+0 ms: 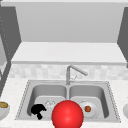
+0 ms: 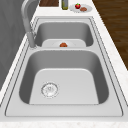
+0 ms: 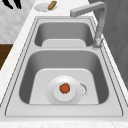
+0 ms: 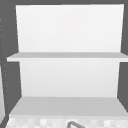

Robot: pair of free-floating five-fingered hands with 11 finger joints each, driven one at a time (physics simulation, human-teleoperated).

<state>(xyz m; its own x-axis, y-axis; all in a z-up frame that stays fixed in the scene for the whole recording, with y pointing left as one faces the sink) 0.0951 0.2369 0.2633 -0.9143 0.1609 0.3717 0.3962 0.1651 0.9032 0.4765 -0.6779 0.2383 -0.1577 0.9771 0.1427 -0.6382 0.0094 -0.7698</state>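
The red ball [image 1: 67,115] looks smooth, glossy and evenly round, so I'd judge it slippery and best cupped wide across its middle. It sits at 6 o'clock from the faucet [image 1: 72,71]. The left hand [image 1: 38,110] hangs at its 9 o'clock, holding nothing; I cannot tell whether its fingers are curled.

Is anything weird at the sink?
Yes. A big red ball covers the sink's front edge in the front view, far bigger than the plate beside it. The left hand is just left of it.

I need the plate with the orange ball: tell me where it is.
The plate lies on the right basin's floor, orange ball on it, beside the drain.
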